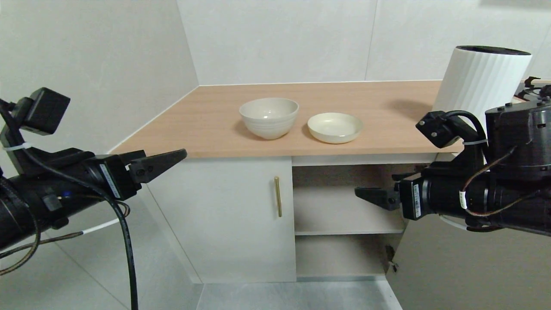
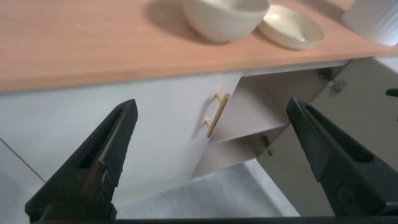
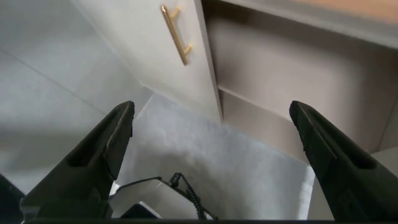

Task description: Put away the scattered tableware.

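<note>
A cream bowl (image 1: 269, 117) (image 2: 227, 15) stands upright on the wooden countertop (image 1: 387, 107), with a shallow cream plate (image 1: 335, 127) (image 2: 292, 26) just to its right. My left gripper (image 1: 170, 158) (image 2: 211, 162) hangs open and empty in front of the counter's left end, below its edge. In front of the open cabinet compartment (image 1: 340, 206) my right gripper (image 1: 366, 194) (image 3: 211, 155) is open and empty, at the height of the upper shelf.
A tall white ribbed cylinder (image 1: 482, 82) stands at the counter's right end. The left cabinet door (image 1: 241, 215) is closed, with a gold handle (image 1: 278, 196) (image 2: 216, 115) (image 3: 176, 34). The right door (image 1: 452, 267) is swung open. Grey floor lies below.
</note>
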### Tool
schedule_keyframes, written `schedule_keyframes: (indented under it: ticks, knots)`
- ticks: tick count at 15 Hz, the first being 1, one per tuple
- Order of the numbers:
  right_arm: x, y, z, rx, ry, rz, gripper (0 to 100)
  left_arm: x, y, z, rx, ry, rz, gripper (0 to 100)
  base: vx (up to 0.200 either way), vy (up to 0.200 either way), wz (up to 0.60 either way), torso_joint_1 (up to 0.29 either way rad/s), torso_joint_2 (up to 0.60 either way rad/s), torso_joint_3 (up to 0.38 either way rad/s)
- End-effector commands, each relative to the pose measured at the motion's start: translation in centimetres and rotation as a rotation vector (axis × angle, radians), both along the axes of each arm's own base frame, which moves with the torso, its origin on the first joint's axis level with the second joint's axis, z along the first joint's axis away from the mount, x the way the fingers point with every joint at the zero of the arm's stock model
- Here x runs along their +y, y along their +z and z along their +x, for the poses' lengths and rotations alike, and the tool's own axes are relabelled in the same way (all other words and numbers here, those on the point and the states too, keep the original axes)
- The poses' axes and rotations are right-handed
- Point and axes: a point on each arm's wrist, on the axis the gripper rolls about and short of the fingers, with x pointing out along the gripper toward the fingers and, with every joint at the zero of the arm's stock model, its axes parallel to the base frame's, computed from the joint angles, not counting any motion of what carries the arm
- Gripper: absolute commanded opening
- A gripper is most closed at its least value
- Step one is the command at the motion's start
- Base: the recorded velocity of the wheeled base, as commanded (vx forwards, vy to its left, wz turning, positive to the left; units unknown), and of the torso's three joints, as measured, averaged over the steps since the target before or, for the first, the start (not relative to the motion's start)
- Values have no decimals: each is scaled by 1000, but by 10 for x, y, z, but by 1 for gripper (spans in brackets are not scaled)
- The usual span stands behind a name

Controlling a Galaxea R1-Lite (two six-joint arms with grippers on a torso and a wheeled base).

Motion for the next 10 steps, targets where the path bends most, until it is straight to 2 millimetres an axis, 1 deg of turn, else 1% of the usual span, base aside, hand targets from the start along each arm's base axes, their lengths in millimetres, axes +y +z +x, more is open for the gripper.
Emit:
schedule_keyframes:
  ticks: [1, 7, 10]
  knots:
    - [0, -1, 1, 2, 0, -1, 100, 0, -1, 1, 4, 1, 0, 100, 0, 0, 0, 183, -476, -281]
    - [1, -2, 2, 1, 0, 1, 100, -1, -2, 3, 13, 1, 2, 100, 0, 0, 0, 199, -474, -276]
    - [1, -1, 3, -2, -2, 3, 100, -1, -1, 3, 10, 1, 1, 100, 200, 0, 0, 66, -165, -90]
